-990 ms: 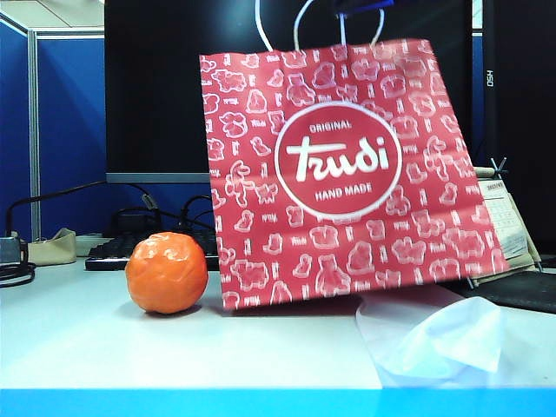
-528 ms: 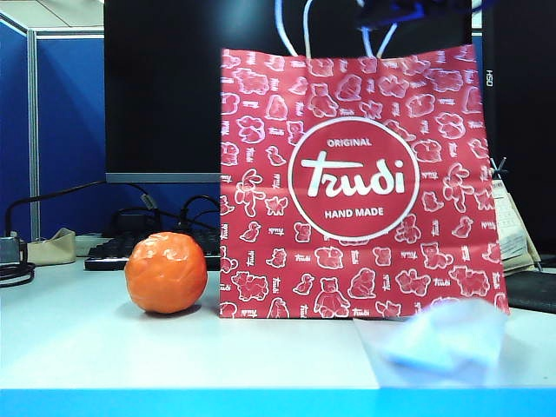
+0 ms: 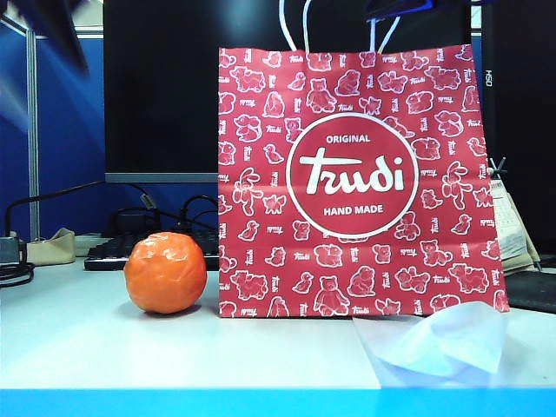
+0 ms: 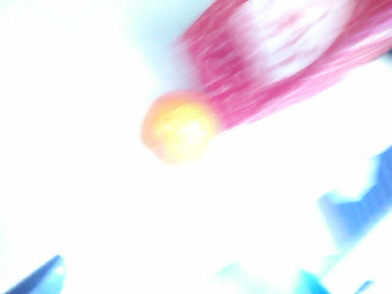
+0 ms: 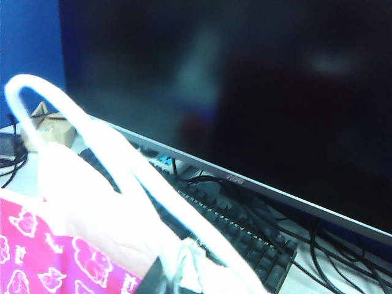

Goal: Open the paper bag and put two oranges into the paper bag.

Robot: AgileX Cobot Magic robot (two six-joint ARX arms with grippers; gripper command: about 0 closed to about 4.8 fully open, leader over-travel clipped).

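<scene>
The red paper bag stands upright on the white table, and its inside is hidden. One glossy orange lies just left of the bag's bottom corner. Above the bag, my right gripper holds a white cord handle. The right wrist view shows that gripper shut on the cord over the bag's rim. My left arm is a dark blur at the upper left. The washed-out left wrist view shows the orange beside the bag, far ahead of my left gripper, whose blurred fingers stand wide apart around nothing.
A thin white plastic sheet lies crumpled in front of the bag's right corner. Behind stand a dark monitor, a keyboard with cables, and a desk calendar at the right. The table's blue front edge runs along the bottom.
The bag, tilted and lifted a second ago, has shifted slightly right and settled upright. The left arm's blur has swung into the upper left. The plastic sheet has fluttered. The orange has stayed put.
</scene>
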